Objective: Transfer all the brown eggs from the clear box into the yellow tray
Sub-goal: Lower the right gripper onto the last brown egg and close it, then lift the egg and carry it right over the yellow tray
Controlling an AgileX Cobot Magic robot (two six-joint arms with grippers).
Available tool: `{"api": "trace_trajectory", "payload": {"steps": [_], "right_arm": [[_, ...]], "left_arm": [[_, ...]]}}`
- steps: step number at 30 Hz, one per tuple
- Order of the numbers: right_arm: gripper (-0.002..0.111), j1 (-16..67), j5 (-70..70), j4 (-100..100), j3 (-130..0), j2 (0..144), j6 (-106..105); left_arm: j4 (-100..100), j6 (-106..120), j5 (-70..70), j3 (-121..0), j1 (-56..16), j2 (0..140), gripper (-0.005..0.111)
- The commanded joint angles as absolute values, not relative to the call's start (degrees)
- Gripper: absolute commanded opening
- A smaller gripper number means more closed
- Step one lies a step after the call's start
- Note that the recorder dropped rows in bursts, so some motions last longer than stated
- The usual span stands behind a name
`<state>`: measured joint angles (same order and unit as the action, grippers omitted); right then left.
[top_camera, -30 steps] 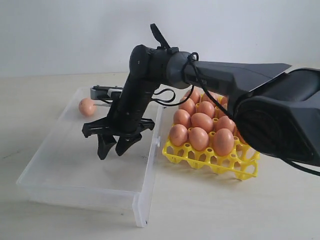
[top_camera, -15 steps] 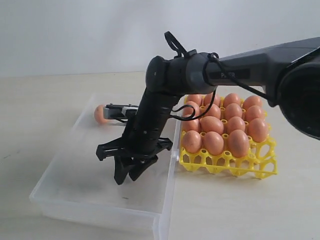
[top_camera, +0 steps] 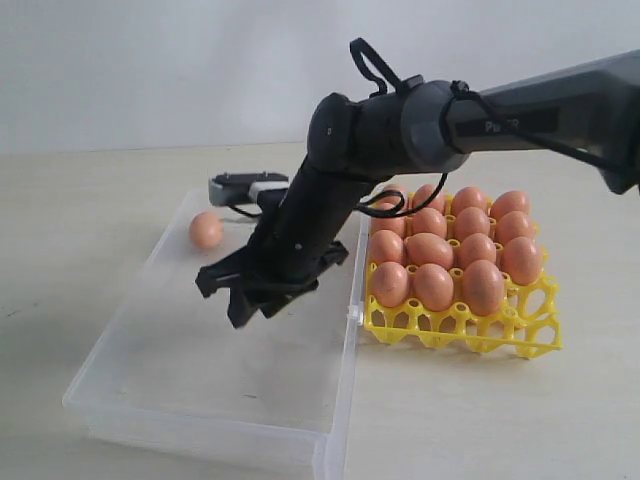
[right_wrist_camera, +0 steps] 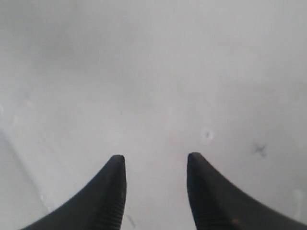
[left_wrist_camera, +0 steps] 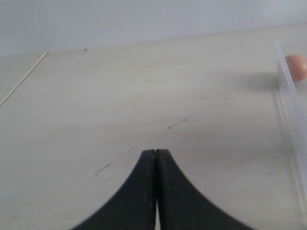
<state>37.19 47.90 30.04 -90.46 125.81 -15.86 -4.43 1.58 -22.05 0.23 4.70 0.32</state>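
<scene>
Your right gripper [top_camera: 250, 305], jaws apart and empty, hangs in the clear box [top_camera: 150, 380]; the last brown egg [top_camera: 206, 231] lies beyond it toward the far corner.

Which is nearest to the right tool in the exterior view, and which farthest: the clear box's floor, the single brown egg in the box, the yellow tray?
From the right tool:
1. Shallow transparent plastic box: its floor lies directly below the tool.
2. Lone orange-brown oval egg: at the box's far end.
3. Bright yellow lattice egg tray: outside the box, beyond its right wall. Ranks 2 and 3 are close.
</scene>
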Motion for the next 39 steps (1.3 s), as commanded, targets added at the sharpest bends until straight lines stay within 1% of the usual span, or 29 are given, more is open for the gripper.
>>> {"api": "trace_trajectory", "payload": {"steps": [1, 3, 5, 9, 18, 24, 39], "right_arm": [[0.050, 36.99, 35.94, 29.48, -90.62, 123.67, -16.62], [0.056, 36.99, 33.24, 29.48, -92.06, 124.25, -16.49], [0.058, 36.99, 31.08, 29.48, -93.72, 124.89, -16.49], [0.058, 36.99, 27.33, 29.48, -97.65, 127.56, -16.49], [0.058, 36.99, 27.18, 29.48, -107.05, 135.44, -12.49], [0.058, 36.99, 26.91, 29.32, -110.99, 137.85, -10.27], [0.058, 36.99, 26.59, 29.43, -112.38, 140.67, -7.38]], "left_arm": [[-4.31, 1.29, -21.69, 0.00, 4.36, 0.00, 0.000], [-4.31, 1.29, -21.69, 0.00, 4.36, 0.00, 0.000], [-4.31, 1.29, -21.69, 0.00, 4.36, 0.00, 0.000], [-4.31, 1.29, -21.69, 0.00, 4.36, 0.00, 0.000], [-4.31, 1.29, -21.69, 0.00, 4.36, 0.00, 0.000], [-4.31, 1.29, -21.69, 0.00, 4.36, 0.00, 0.000], [-4.31, 1.29, -21.69, 0.00, 4.36, 0.00, 0.000]]}}
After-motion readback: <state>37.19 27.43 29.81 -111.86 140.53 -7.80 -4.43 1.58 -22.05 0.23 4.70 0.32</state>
